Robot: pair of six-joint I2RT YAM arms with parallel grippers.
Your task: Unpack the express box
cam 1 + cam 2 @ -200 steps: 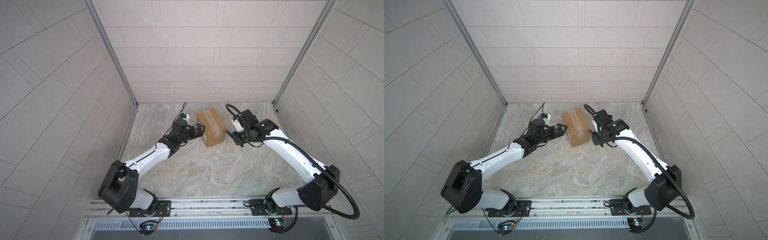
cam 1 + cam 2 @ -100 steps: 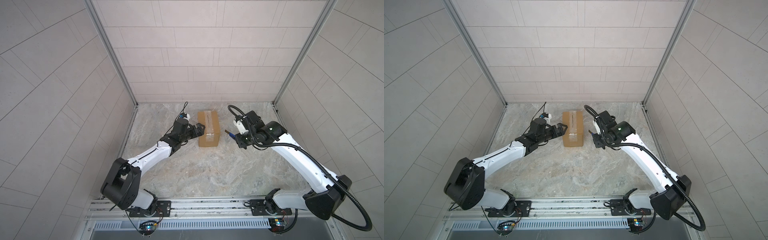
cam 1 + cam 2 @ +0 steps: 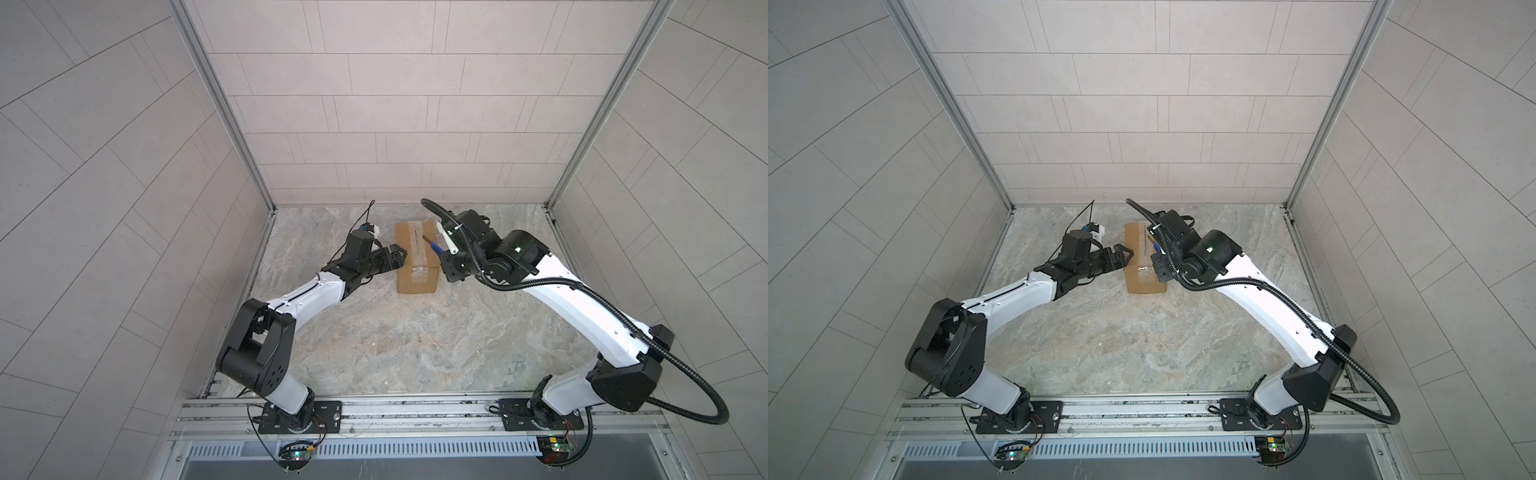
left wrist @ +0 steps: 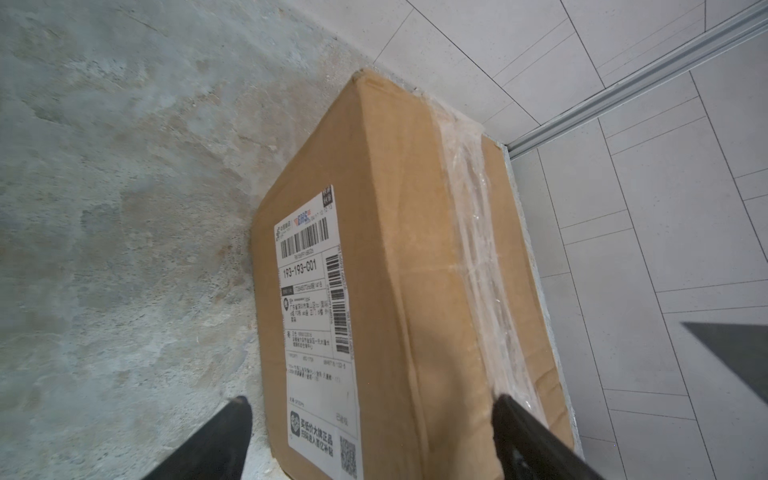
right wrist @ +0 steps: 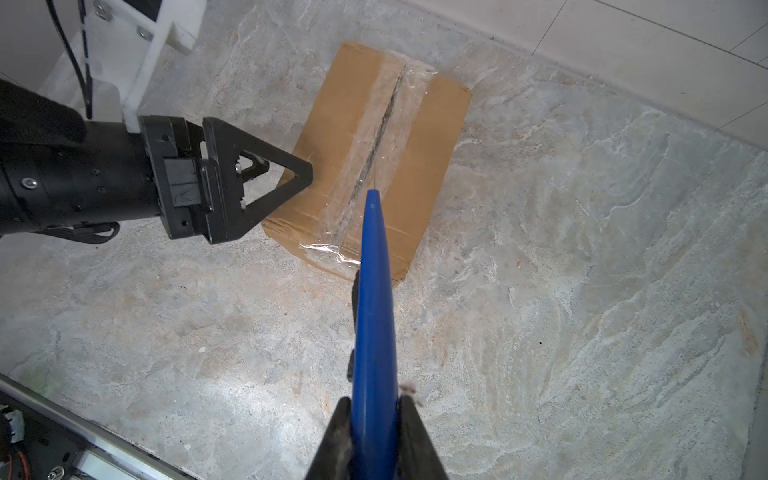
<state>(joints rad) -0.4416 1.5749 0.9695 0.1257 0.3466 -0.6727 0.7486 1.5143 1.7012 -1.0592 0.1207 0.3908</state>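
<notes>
The express box [image 3: 417,277] [image 3: 1143,283], brown cardboard with clear tape over a dark slit along its top seam [image 5: 380,133], lies lengthwise near the back wall. Its side bears a white shipping label [image 4: 316,316]. My left gripper [image 3: 397,254] [image 3: 1124,254] [image 4: 372,402] is open and straddles the box's left side near the front end, one finger above the top edge, the other low beside the label. My right gripper [image 5: 374,405] [image 3: 448,266] is shut on a blue-handled cutter [image 5: 374,291] [image 3: 436,249], whose tip hovers over the taped seam.
The tiled back wall [image 3: 395,166] stands just behind the box, with tiled side walls and aluminium corner posts [image 3: 232,124]. A black cable hose [image 3: 582,299] loops from the right arm. The arm bases sit on a metal rail [image 3: 415,409] at the front.
The box has turned from askew to square with the back wall. My right gripper has carried the cutter left, over the box top. The left jaws have narrowed slightly around the box edge.
</notes>
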